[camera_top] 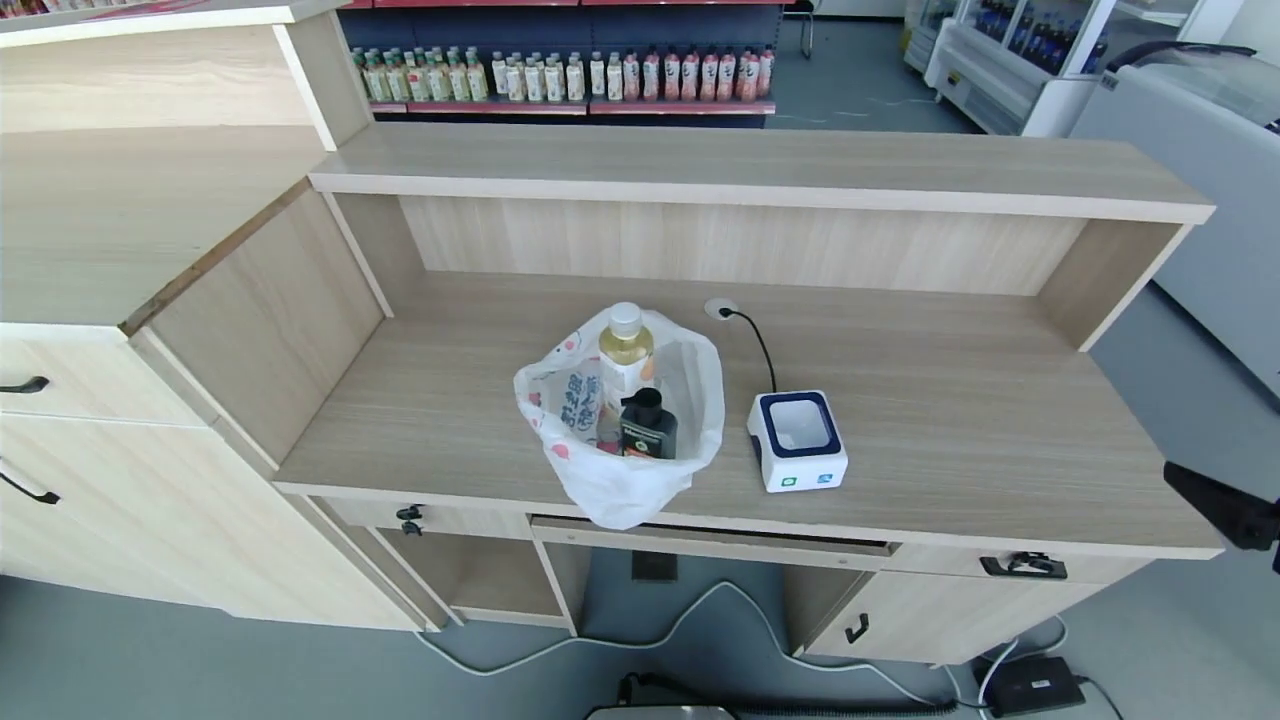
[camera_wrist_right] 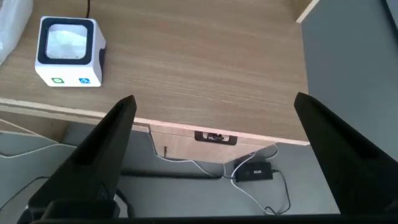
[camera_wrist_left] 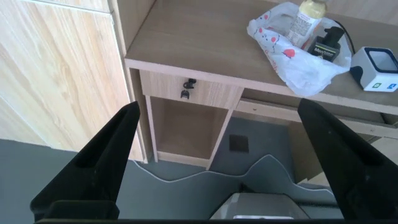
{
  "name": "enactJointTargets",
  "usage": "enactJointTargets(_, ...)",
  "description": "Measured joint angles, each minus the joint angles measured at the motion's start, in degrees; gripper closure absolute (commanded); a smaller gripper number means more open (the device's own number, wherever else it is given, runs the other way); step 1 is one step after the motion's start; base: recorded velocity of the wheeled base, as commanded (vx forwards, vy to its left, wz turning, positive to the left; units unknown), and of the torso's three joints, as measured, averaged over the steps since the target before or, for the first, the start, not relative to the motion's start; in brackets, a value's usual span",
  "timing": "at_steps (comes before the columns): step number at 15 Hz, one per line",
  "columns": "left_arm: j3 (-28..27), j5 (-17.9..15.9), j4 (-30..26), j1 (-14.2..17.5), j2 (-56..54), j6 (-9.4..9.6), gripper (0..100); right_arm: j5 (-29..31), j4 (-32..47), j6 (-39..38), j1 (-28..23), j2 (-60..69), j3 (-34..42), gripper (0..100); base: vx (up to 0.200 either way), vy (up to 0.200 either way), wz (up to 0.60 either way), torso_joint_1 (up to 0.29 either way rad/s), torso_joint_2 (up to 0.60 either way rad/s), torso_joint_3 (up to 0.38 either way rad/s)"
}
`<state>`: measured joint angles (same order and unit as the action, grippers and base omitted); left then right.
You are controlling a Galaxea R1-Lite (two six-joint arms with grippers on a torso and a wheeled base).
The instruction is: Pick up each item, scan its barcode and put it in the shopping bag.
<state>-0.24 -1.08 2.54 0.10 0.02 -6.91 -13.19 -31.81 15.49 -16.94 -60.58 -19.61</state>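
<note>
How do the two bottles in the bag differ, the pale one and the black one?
The pale bottle is taller, see-through with a white cap; the black bottle is shorter, opaque, black-capped. The pale bottle stands behind the black bottle. Both sit upright in the shopping bag.

Head looks down at counter (camera_top: 950, 400); wrists, seemingly lower, share scanner (camera_top: 797, 440).

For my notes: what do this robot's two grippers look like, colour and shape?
Both look alike. The left gripper has two matte black fingers, broad at the base and tapering to blunt tips, with no markings or cables visible. The right gripper has the same black wedge-shaped fingers. A black angular part of the right arm shows in the head view.
</note>
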Motion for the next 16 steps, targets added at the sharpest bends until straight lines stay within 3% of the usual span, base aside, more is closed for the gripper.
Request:
enactJointTargets(5, 0.04, -0.02, 0.00, -0.10, 0.00, -0.01, 0, 0.00, -3.17, 0.49, -0.09, 8.87, 10.34, 0, 0.000, 0.000, -0.12, 0.000, 0.00, 0.000)
enactJointTargets(8, 0.04, 0.00, -0.02, -0.05, 0.00, -0.01, 0, -0.02, -1.43, -4.50, 0.63, 16.34, 16.87, 0, 0.000, 0.000, 0.00, 0.000, 0.00, 0.000)
enactJointTargets(10, 0.02, -0.02, 0.00, 0.00, 0.00, -0.01, 0, 2.00, 6.08, -10.22, 1.99, 23.06, 18.63, 0, 0.000, 0.000, 0.00, 0.000, 0.00, 0.000)
enactJointTargets(13, 0.00, 0.00, 0.00, -0.05, 0.00, -0.01, 0, 11.93, 21.60, -14.13, 5.95, 34.12, 19.43, 0, 0.000, 0.000, 0.00, 0.000, 0.00, 0.000)
enactJointTargets(16, 0.00, 0.00, -0.02, -0.05, 0.00, -0.01, 0, 16.31, 28.11, -15.85, 12.32, 44.81, 19.57, 0, 0.000, 0.000, 0.00, 0.000, 0.00, 0.000)
